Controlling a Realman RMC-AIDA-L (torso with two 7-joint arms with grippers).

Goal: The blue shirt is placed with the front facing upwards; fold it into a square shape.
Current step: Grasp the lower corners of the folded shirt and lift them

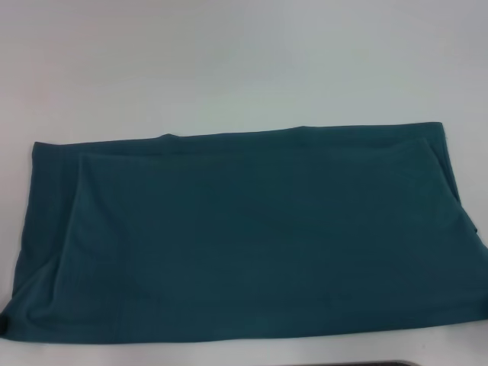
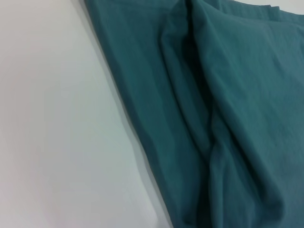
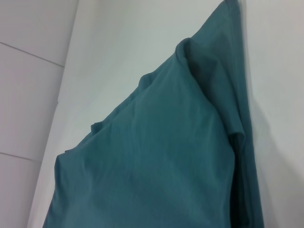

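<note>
The blue shirt (image 1: 244, 232) lies on the white table as a wide, flat teal rectangle, spanning almost the full width of the head view. Only plain teal cloth faces up; no lettering shows. A folded layer edge runs along its far side and down its left side. The left wrist view looks close onto the shirt (image 2: 223, 109) with soft ridges and a folded edge against the table. The right wrist view shows a shirt corner (image 3: 161, 156) with a rumpled fold along one side. Neither gripper appears in any view.
The white table (image 1: 229, 61) stretches beyond the shirt's far edge. A dark strip (image 1: 381, 363) sits at the near edge of the head view. In the right wrist view, the table edge (image 3: 61, 95) borders a tiled floor.
</note>
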